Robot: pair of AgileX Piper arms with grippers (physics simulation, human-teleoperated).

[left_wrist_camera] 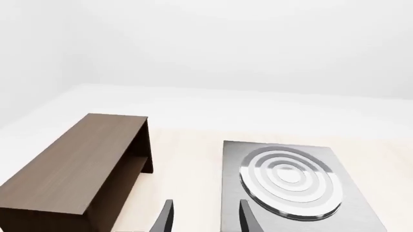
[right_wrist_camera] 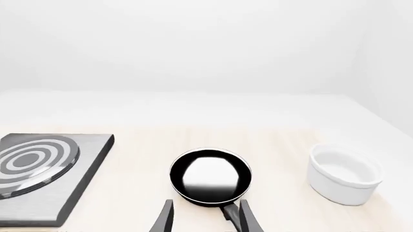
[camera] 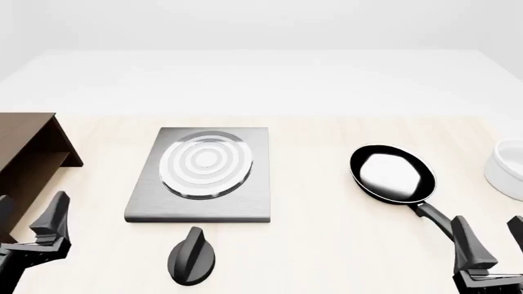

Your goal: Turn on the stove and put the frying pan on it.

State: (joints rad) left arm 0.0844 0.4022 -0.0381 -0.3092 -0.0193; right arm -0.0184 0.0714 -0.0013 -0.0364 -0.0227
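Front view: one stove [camera: 204, 177], one knob [camera: 192, 257], one frying pan [camera: 392, 174], one bowl [camera: 506, 168].

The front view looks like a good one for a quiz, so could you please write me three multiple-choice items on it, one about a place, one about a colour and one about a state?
1. Where does the black knob lie?
A. on the burner rings
B. on the table, on the near side of the stove
C. inside the white bowl

2. What colour is the shelf at the left edge?
A. brown
B. white
C. silver

3. What is the state of the frying pan?
A. held by the right gripper
B. set on the burner
C. resting on the table, ungripped

Answers: 1 B, the knob sits apart from the plate, between it and the arms. 2 A, it is dark wood. 3 C, the pan lies right of the stove and both the right and left gripper are open and hold nothing.
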